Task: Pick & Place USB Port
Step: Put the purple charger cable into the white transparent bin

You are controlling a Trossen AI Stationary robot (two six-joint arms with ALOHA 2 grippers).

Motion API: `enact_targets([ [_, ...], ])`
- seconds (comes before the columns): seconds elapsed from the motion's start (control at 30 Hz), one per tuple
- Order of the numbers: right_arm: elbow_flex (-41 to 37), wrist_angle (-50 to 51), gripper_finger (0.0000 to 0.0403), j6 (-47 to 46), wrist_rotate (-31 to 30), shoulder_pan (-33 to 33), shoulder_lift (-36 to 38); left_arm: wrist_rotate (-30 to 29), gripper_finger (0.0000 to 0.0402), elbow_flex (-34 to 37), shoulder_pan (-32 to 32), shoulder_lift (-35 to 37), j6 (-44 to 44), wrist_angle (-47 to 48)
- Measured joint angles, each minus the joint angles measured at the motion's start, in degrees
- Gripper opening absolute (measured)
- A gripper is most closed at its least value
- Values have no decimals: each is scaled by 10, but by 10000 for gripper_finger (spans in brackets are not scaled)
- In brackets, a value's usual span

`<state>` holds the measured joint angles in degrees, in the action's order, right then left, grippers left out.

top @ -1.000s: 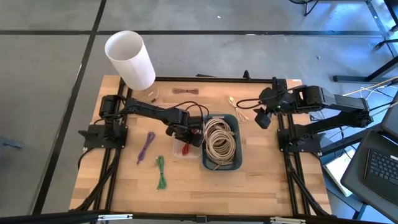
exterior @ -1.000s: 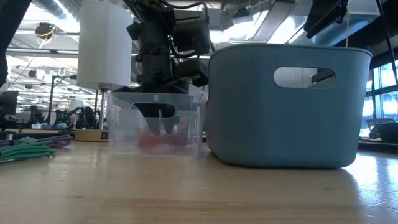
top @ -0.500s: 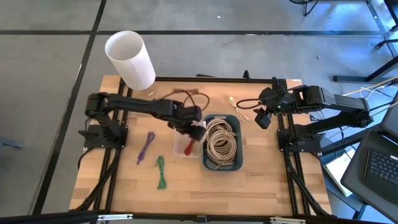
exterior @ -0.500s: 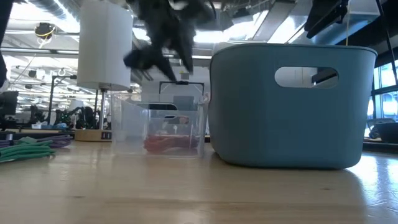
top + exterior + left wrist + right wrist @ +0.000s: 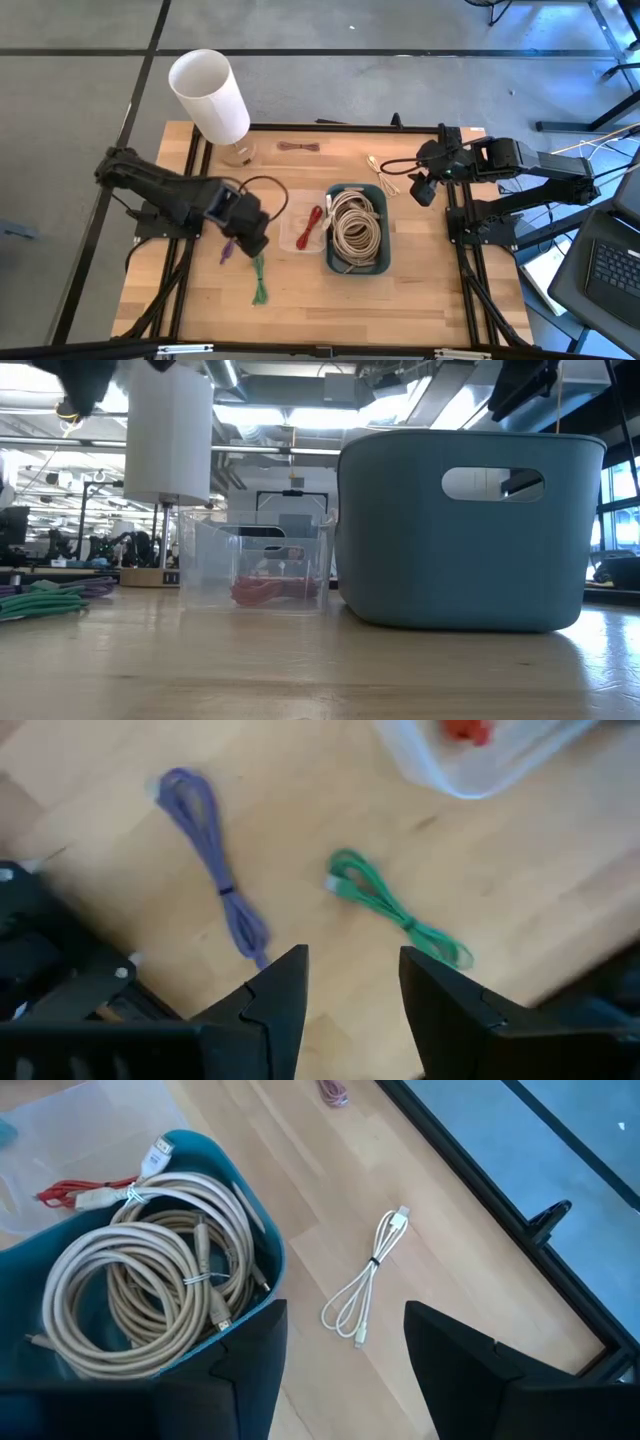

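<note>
High view: the left gripper (image 5: 247, 232) hangs over the wooden table (image 5: 420, 290), above the purple cable (image 5: 234, 238) and near the green cable (image 5: 259, 277). The red cable (image 5: 311, 222) lies inside the clear container (image 5: 296, 236), which sits touching the left side of the blue bin (image 5: 372, 266). The bin holds coiled beige cables (image 5: 353, 222). The right gripper (image 5: 421, 189) hangs near the far right part of the table, just beside a small white cable (image 5: 383, 165). A white cylinder (image 5: 209, 94) stands at the far left corner, with a brown cable (image 5: 297, 147) lying on the table to its right.

Low view: the clear container (image 5: 252, 562) stands on the table with the red cable (image 5: 273, 589) resting on its floor. The blue bin (image 5: 468, 525) stands beside it on the right. Green and purple cables lie at the left edge.

Left wrist view: the two dark fingers (image 5: 283, 997) stand apart with bare table between them, holding nothing. The purple cable (image 5: 213, 890) and green cable (image 5: 392, 908) lie flat beyond them, apart from each other.

Right wrist view: the fingers (image 5: 253, 1357) stand wide apart, empty. The blue bin (image 5: 268, 1272) with beige cables (image 5: 150, 1270) shows ahead, and the white cable (image 5: 372, 1279) lies on the table beside it.
</note>
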<state>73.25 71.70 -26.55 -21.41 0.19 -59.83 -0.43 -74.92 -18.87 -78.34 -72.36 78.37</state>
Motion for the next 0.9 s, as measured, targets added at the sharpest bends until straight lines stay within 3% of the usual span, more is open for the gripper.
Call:
enact_targets([
  [0.2,0,-8,206,0,0,0,0,-7,150,97,-58,24,-111,-9],
  [0.43,0,-8,206,-2,0,0,0,9,152,211,-88,46,-179,-180],
  [0.53,0,-15,206,-1,0,0,0,17,161,246,-87,46,-200,-199],
  [0.7,0,-16,206,-1,0,0,-1,39,185,273,-72,46,-210,-203],
  [0.9,0,-16,206,-15,0,0,-1,22,211,277,-50,46,-192,-236],
])
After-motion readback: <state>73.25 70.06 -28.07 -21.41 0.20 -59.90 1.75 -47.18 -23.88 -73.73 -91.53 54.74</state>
